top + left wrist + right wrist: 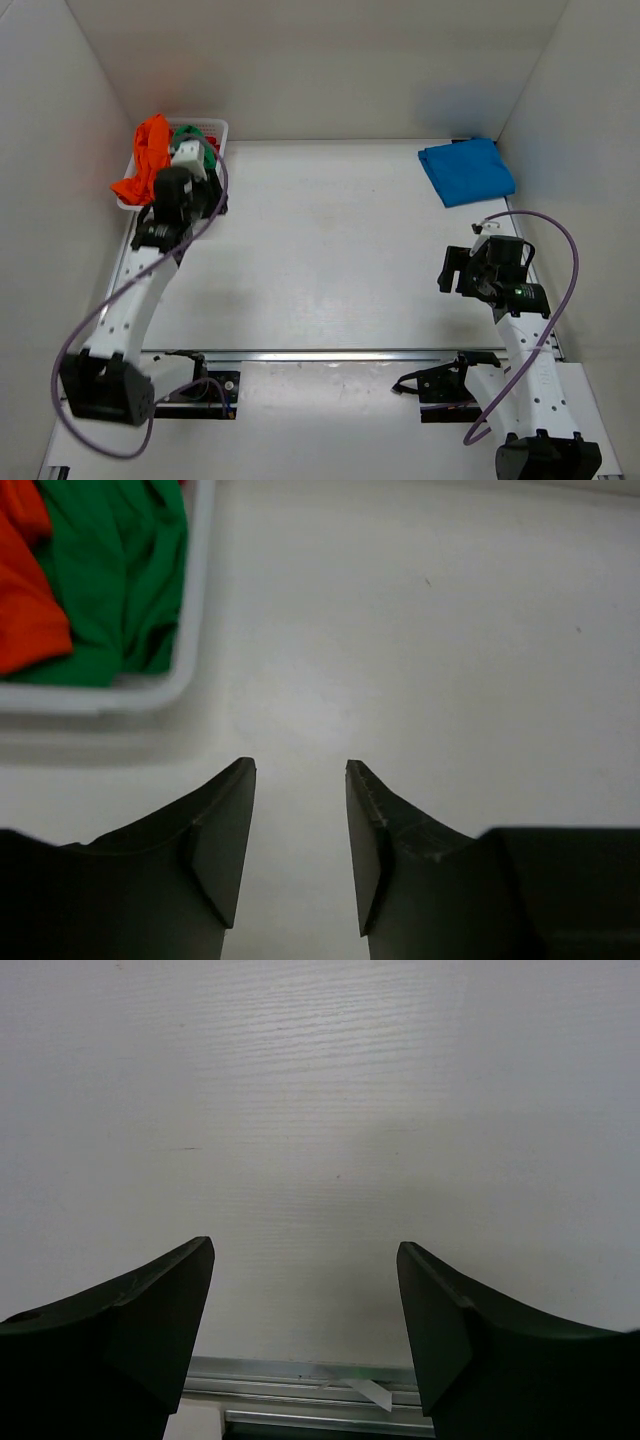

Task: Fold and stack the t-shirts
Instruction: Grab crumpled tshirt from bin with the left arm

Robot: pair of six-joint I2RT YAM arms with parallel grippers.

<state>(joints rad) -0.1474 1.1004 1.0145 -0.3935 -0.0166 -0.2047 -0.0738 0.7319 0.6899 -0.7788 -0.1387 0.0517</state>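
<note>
Laundry, an orange shirt (pixel 148 160) and a green shirt (pixel 115 570), fills the far-left basket (pixel 195 600), just left of the released, empty left claw (pixel 300 768). Right claw (pixel 305 1245), also released, hangs on the near side of the folded blue shirt (pixel 466 170).

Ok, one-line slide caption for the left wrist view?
Open left gripper over table, beside basket holding green shirt and orange shirt.

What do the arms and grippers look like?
Left arm and right arm: white links, black joints and bases, each trailing a lilac cable. Left gripper and right gripper: black, wedge-shaped tapered fingers. Small white markings visible.
</note>
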